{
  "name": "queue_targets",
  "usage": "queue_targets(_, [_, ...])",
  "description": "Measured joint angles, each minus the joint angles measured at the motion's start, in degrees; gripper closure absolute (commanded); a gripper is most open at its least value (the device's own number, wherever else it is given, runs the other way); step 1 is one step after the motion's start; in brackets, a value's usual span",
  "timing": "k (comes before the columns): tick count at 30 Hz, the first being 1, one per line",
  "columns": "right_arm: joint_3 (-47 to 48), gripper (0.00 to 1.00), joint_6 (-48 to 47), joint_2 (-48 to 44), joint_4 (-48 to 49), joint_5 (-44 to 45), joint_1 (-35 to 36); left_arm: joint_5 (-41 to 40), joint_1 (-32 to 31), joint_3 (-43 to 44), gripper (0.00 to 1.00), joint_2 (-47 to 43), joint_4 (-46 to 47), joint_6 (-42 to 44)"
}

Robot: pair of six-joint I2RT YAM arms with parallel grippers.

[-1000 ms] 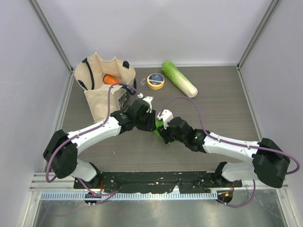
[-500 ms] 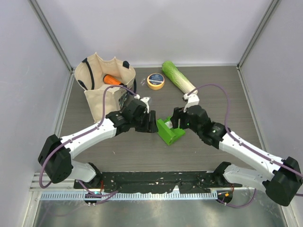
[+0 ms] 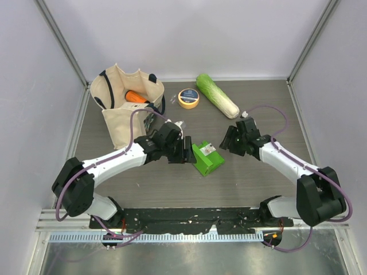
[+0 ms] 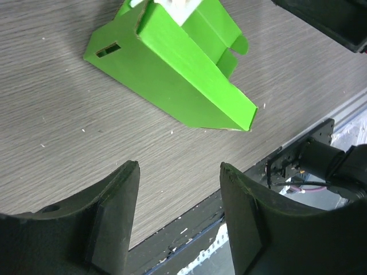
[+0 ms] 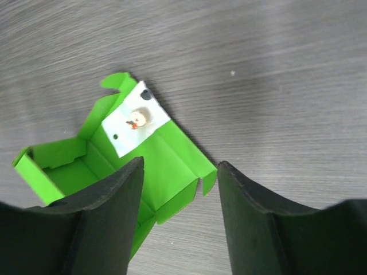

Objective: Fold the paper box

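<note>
Green card formed into a part-folded paper box (image 3: 207,159) lies on the grey wood-grain table (image 3: 264,109), near the middle, between the two grippers. Seen from the right wrist, the paper box (image 5: 172,166) shows an open hollow at one end, loose flaps with rounded tabs at the other, and a white label (image 5: 136,118) on its upward face. Seen from the left wrist, the paper box (image 4: 172,63) presents one long creased side, a small slot cut near one end, and an open mouth towards the right gripper. The left gripper (image 3: 188,150) sits just beside the box on its left; its fingers (image 4: 117,212) stand wide apart and hold nothing, with bare table between them. The right gripper (image 3: 225,140) sits a little apart on the box's right, its fingers (image 5: 249,212) likewise spread and empty. At the far left stands a cream tote bag (image 3: 123,114) with an orange object (image 3: 135,96) inside; a yellow tape roll (image 3: 188,98) and a pale-green cabbage (image 3: 217,95) lie along the far edge.
</note>
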Motion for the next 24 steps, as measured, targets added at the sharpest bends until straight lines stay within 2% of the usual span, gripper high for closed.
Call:
queue_targets(1, [-0.13,0.48,1.16,0.90,-0.28,-0.02,-0.48,-0.39,0.00,0.04,0.39,0.20,-0.11,-0.39])
queue_targets(2, [-0.52,0.57,2.34,1.42,-0.39,0.00,-0.79,-0.94,0.00,0.24,0.42,0.50,-0.50,-0.90])
queue_targets(3, [-1.22,0.59,3.78,1.46,-0.42,-0.02,-1.01,-1.38,0.00,0.39,0.46,0.76,-0.81,-1.49])
queue_targets(9, [-8.44,0.59,13.20,-0.11,0.61,0.07,1.42,-2.91,0.00,2.38,0.46,3.89,-2.73,-3.69])
queue_targets(13, [-8.76,0.62,17.46,-0.11,-0.35,3.37,6.32,-2.16,0.00,2.32,0.44,4.94,-2.34,-4.39])
queue_targets(16, [-8.87,0.64,19.85,-0.04,0.20,5.27,7.43,-1.79,0.00,1.95,0.44,4.94,-1.25,-4.59])
queue_targets(21, [-9.07,0.72,21.55,2.69,2.29,8.79,7.50,-1.14,0.00,1.03,0.52,4.94,-0.26,-4.52])
queue_targets(24, [-9.03,0.84,21.81,4.46,4.31,10.19,7.93,-0.35,0.00,-0.50,0.60,4.94,1.33,-4.57])
